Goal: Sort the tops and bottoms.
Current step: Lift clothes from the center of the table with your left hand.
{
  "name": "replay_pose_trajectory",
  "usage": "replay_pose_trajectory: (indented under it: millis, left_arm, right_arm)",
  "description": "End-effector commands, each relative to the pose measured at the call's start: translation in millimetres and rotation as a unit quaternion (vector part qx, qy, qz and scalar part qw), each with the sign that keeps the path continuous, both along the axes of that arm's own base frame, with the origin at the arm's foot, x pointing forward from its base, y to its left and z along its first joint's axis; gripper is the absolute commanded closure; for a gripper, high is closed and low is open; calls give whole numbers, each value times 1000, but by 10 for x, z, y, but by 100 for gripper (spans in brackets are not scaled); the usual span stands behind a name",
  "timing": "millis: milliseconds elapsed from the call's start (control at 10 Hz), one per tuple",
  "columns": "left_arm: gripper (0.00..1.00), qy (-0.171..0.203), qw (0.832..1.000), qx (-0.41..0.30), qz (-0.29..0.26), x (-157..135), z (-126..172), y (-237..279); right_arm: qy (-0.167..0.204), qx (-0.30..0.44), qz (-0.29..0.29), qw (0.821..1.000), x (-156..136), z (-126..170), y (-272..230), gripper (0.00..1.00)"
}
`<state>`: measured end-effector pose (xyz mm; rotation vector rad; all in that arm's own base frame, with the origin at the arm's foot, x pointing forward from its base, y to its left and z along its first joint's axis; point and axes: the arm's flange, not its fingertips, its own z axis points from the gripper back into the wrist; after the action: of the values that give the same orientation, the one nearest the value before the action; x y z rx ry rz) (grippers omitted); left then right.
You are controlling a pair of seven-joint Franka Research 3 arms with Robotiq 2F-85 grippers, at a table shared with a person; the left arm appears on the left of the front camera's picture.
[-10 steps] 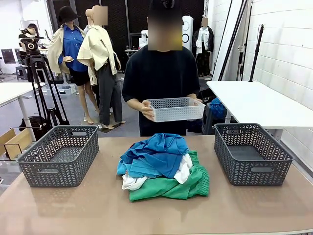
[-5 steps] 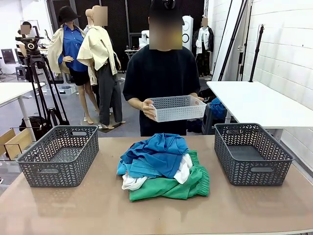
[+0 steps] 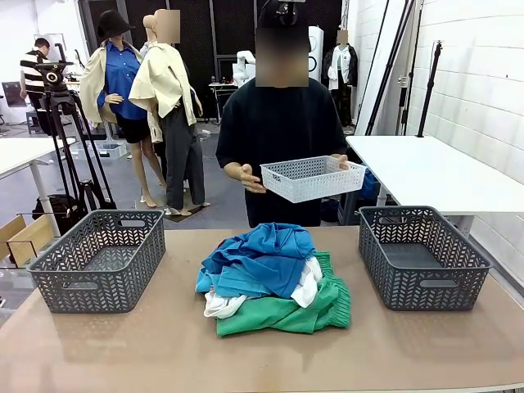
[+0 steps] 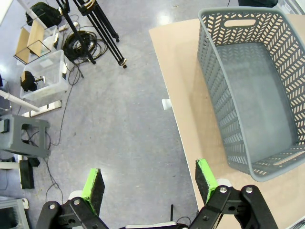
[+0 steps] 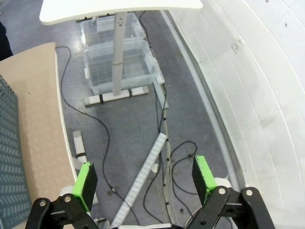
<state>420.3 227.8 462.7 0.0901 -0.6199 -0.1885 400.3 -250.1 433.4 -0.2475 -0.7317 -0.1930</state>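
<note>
Surface pile unchanged. Left gripper and right gripper hang wide open and empty off its ends. Blue and white tops sit on the green shorts mid-surface, between gray baskets. Person has shifted sideways and tilted the white basket. Sorting not started, I'd say.

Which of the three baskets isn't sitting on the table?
The white basket, held up by the person; the left grey basket and right grey basket stand on the table.

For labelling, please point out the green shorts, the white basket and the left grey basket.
green shorts [image 3: 278,318]: front view, its front fold.
white basket [image 3: 315,188]: front view, its near wall.
left grey basket [image 3: 94,284]: front view, near wall.
</note>
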Motion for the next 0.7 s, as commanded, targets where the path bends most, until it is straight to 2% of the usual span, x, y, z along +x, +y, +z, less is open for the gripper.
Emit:
replay_pose_trajectory:
  millis: [0,600]
  left_arm:
    - [0,-6,1000,0,-5,-16,-28,42]
    - [0,-6,1000,0,-5,-16,-28,42]
  right_arm:
    - [4,-1,1,1000,5,21,-28,0]
    - [4,-1,1,1000,5,21,-28,0]
